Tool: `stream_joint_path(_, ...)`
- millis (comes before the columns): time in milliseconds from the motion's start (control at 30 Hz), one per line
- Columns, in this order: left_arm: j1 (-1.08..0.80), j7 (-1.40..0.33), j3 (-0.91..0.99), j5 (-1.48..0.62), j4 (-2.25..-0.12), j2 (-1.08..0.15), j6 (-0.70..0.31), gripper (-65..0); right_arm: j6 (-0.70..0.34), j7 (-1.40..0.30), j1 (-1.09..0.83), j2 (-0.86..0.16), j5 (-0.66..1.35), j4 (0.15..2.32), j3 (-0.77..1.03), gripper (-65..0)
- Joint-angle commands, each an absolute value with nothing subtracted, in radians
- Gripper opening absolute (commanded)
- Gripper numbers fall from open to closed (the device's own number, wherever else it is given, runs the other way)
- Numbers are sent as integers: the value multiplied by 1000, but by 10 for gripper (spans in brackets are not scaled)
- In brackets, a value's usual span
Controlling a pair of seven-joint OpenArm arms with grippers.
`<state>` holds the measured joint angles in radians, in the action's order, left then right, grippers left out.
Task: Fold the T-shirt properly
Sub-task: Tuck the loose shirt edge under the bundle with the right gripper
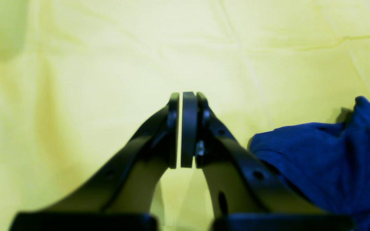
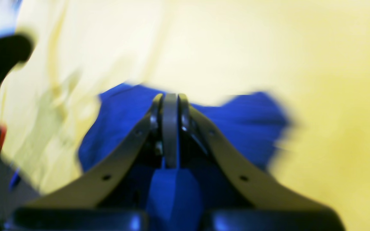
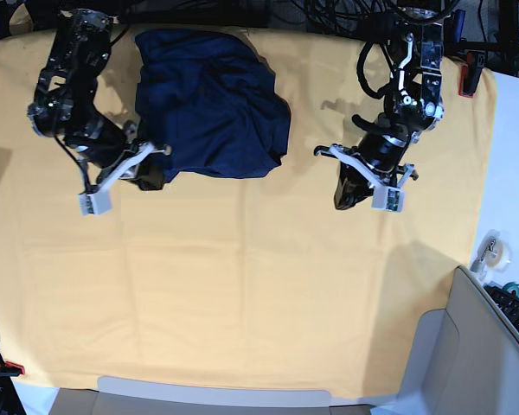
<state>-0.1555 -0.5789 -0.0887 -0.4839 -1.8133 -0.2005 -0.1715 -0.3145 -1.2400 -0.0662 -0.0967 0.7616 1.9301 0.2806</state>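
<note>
Yellow cloth (image 3: 242, 285), T-shirt (image 3: 212, 99) lying free below right end effector (image 2: 170, 128)

Desk (image 3: 242, 285) w/ big yellow-orange cloth (image 3: 259, 259) spread over nearly all of it, faint crease lines, clamped at corners by red clips (image 3: 9, 367). Dark navy T-shirt (image 3: 212, 104) lies bunched on the cloth at approx 11 o'clock, near far edge. White desk strip (image 3: 515, 156) bare at 3 o'clock.
</note>
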Motion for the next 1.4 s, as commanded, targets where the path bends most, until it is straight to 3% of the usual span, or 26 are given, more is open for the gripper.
stream_joint_path(0, -153, -559, -70, -487, -1836, -209, -173, -645, -321, -1222, -48, -119, 820, 1940, 306, -560)
stream_joint_path(167, -173, -561, -47, -487, -1837, -213, -173, -577, -335, -1222, -21, -220, 1027, 1782, 371, -345)
stream_joint_path(267, -193, -561, -50, -489, -1839, -223, -173, -549, -437, -1222, 1, -268, 1181, 1626, 363, -285)
stream_joint_path(333, -202, -559, -47, -489, -1839, -223, -173, -542, -504, -1247, 16, -282, 1253, 1521, 361, -282)
stream_joint_path(500, -216, -559, -47, -489, -1839, -217, -173, -541, -527, -1333, 47, -283, 1288, 1389, 358, -282)
stream_joint_path(833, -216, -559, -48, -489, -1839, -216, -173, -541, -470, -1310, 7, -277, 1218, 1391, 312, -282)
stream_joint_path(1367, -216, -561, -53, -489, -1837, -216, -173, -540, -464, -1310, 2, -237, 1216, 1394, 311, -280)
